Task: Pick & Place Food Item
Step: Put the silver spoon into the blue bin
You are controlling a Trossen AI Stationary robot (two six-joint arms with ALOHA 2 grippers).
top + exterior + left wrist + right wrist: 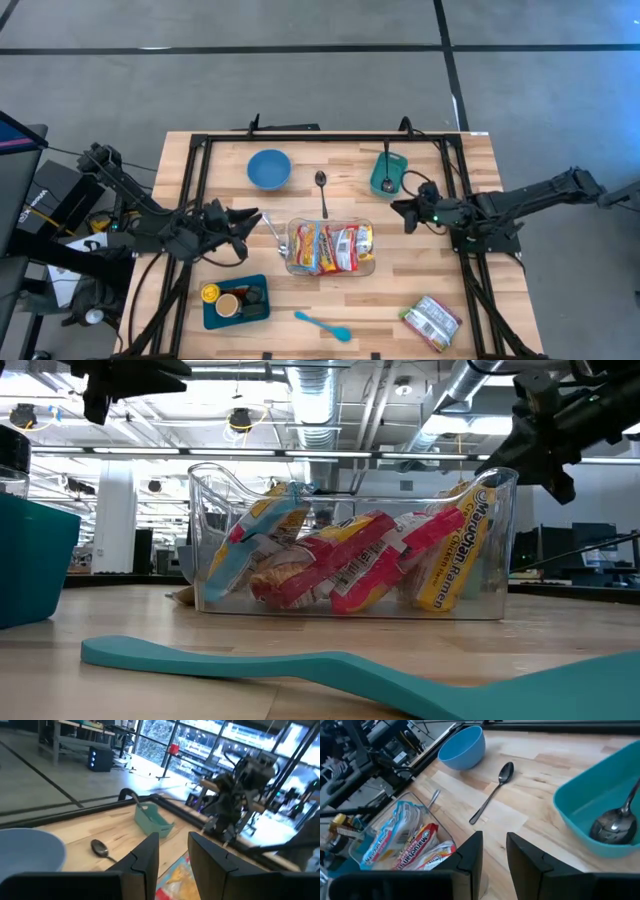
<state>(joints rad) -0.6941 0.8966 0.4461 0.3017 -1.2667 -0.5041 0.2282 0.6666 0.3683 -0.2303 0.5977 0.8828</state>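
Observation:
A clear plastic container (331, 248) (350, 540) stands mid-table with several ramen packets (412, 845) inside. Another food packet (432, 322) lies flat on the table near the front right corner. My left gripper (255, 217) (173, 840) hovers just left of the container, pointing level toward the table's right side, fingers slightly apart with nothing between them. My right gripper (397, 208) (494, 840) hovers right of the container's far corner, tipped a little downward, its fingers also slightly apart and empty.
A blue bowl (269, 168) and a spoon (321, 190) lie behind the container. A teal bin (388, 172) holds a second spoon. A teal tray (236, 300) with small items and a teal spatula (322, 325) lie near the front. A metal utensil (270, 228) rests by the container's left side.

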